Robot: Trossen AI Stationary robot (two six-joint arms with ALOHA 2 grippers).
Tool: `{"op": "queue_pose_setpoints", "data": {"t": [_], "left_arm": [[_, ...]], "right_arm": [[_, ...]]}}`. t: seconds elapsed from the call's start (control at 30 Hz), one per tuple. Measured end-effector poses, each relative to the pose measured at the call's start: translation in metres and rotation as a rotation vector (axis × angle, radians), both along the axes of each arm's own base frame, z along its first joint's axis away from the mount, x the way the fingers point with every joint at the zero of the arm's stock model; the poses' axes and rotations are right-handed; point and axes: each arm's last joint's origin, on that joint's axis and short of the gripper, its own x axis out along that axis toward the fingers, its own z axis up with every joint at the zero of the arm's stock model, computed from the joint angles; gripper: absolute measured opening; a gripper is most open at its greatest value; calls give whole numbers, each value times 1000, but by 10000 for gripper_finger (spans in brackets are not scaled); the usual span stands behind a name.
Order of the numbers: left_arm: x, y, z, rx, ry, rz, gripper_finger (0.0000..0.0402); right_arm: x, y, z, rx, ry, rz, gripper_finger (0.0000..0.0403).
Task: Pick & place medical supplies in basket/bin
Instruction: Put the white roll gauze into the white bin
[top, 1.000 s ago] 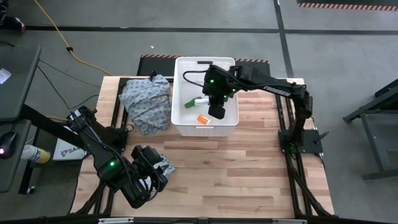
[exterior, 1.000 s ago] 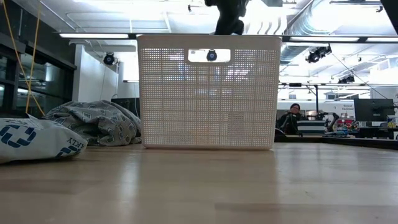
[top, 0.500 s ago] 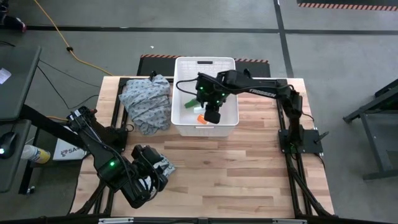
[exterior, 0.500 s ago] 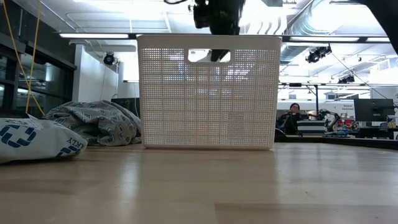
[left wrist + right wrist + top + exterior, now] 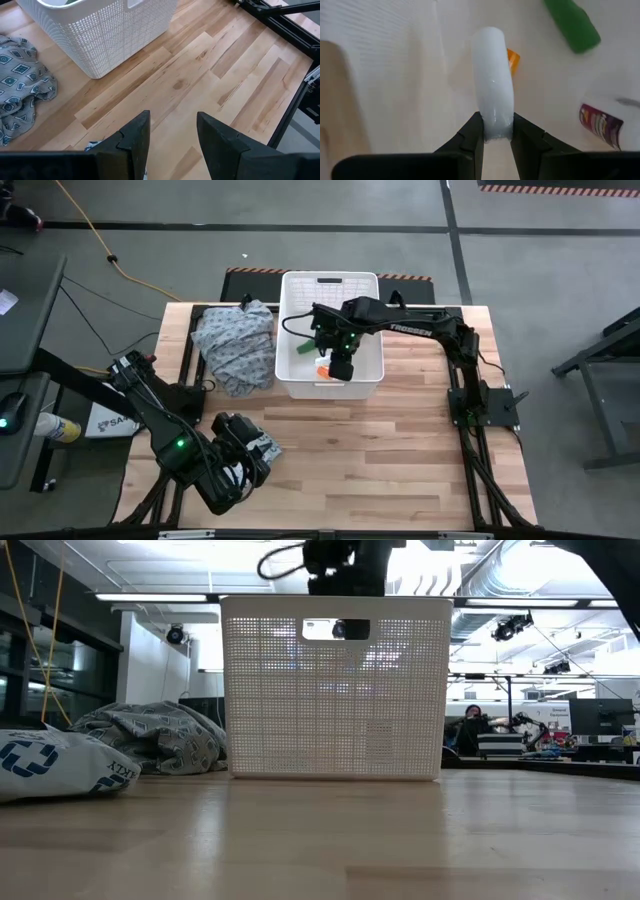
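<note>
The white perforated bin [image 5: 330, 277] stands at the table's far middle. My right gripper [image 5: 492, 122] reaches down inside it, shut on a white tube [image 5: 492, 75]. On the bin's floor lie a green stick-shaped box [image 5: 572, 22], an orange bottle [image 5: 514, 60] and a white pill bottle [image 5: 600, 125]. My left gripper [image 5: 172, 140] hangs open above the table's near left corner, with bare wood between its fingers. A pale soft packet [image 5: 55, 765] lies flat on the table under it. My right gripper pinches one end of the white tube [image 5: 492, 117] between its two fingers. The fingers come from above and point steeply down into the bin. The tube sticks out past the fingertips toward the bin's floor. Whether its far end touches the floor cannot be seen.
A crumpled grey-blue patterned cloth [image 5: 237, 345] lies on the table against the bin's left wall. Bare wood stretches in front of the bin [image 5: 200, 65] to the near and right edges. A dark frame rail [image 5: 285, 20] runs along the table's right side.
My right gripper has sunk with the white tube from above the bin's rim down into the bin. It has tipped to point more steeply down.
</note>
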Motion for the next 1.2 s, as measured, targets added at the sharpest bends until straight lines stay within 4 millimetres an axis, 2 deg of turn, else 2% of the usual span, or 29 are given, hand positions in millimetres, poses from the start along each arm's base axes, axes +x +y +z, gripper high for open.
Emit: {"op": "queue_pose_setpoints", "data": {"t": [0.33, 0.57, 0.77, 1.2], "left_arm": [[0, 0, 0, 0, 0, 0, 195], [0, 1, 0, 21, -16, 6, 195], [0, 1, 0, 31, -16, 8, 195], [0, 1, 0, 31, -14, 8, 195]], "right_arm": [[-9, -15, -41, 28, 102, -34, 74], [-15, -16, -67, 46, 158, -40, 74], [-16, -15, -75, 48, 163, -40, 74], [-12, -16, -75, 37, 126, -39, 74]]}}
